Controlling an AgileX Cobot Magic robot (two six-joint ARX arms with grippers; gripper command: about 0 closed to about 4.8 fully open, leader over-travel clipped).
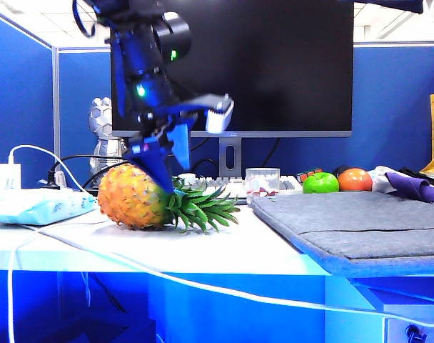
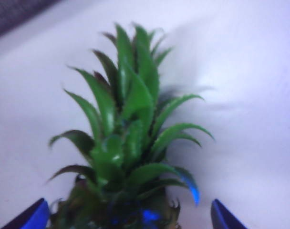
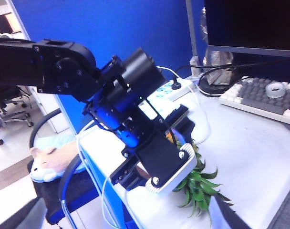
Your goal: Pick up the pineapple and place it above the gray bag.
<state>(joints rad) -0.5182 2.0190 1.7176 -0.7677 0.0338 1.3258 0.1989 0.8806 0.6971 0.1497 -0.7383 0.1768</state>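
Pineapple [image 1: 135, 195]: orange-yellow, diamond-patterned skin, lying on its side on the white desk [image 1: 274, 243], left of centre in the exterior view; green leaf crown pointing toward the gray bag [image 1: 360, 218].

Gray bag: flat felt sleeve, on the desk's right part, a small gap from the pineapple's crown.

Left end effector [image 1: 163, 161]: lowered over the pineapple at the crown end, blue fingers spread wide, nothing gripped. In the left wrist view the fingertips [image 2: 33, 215] stand on either side of the crown; contact cannot be judged.

Right end effector [image 3: 130, 217]: only its tips show at the edge of the right wrist view, set wide apart, empty, raised and looking down on the left arm and the crown.

Surroundings: light blue packet [image 1: 35, 205] beside the pineapple's base; green fruit [image 1: 320, 183] and orange fruit [image 1: 355, 179] behind the bag; purple cloth [image 1: 415, 187]; keyboard [image 3: 264, 98]; monitor [image 1: 274, 64].
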